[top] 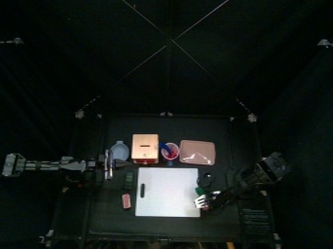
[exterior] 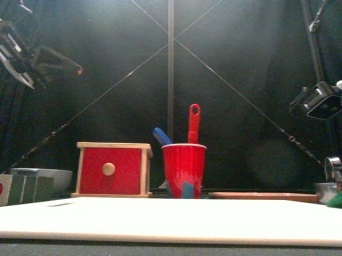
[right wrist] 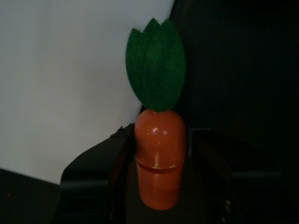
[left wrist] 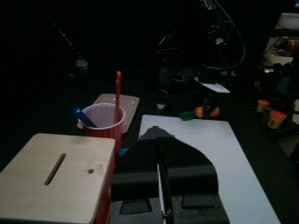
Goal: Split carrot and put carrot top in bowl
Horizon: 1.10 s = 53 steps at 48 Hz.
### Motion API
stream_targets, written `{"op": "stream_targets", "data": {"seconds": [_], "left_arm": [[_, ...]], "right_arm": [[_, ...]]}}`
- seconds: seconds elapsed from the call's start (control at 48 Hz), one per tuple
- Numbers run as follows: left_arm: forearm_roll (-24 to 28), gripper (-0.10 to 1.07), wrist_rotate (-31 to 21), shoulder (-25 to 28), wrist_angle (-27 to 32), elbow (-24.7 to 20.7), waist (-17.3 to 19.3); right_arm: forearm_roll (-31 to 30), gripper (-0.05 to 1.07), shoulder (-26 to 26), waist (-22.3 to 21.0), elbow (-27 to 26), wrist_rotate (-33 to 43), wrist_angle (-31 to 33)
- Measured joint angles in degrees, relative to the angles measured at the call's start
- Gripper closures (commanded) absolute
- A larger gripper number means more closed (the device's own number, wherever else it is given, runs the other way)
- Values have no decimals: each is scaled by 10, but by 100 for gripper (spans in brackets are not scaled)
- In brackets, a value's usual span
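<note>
Right wrist view: carrot apparently between jaws.

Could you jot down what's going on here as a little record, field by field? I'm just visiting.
Carrot: orange toy carrot with green leafy top, in one piece, between the right gripper jaws
Right jaws: open, one on each side of the carrot
Left gripper: jaws shut, holding nothing
Board: flat white cutting board
Cup: red plastic cup holding utensils
Box: red wooden box with slotted top
</note>
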Motion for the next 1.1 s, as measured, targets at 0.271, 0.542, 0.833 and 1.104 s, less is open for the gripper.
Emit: {"op": "stream_targets", "data": {"seconds": [0.271,0.542,0.833,1.104], "left_arm": [[-3,55,-1,0,0,0,0],[-76,15,-17,22,-18,-6,-14],[-156,-6,-25,106,-34,-36,-44],[-192,-5,-28,206,-62,-81,-52]], "right_arm": [[-156,55,-55,-53,-33,0,31],[-372,55,-76,-131,-58,2,31],[-496,55,-69,-182,-105,2,17],[-555,55,-40,-185,-161,2,16]]}}
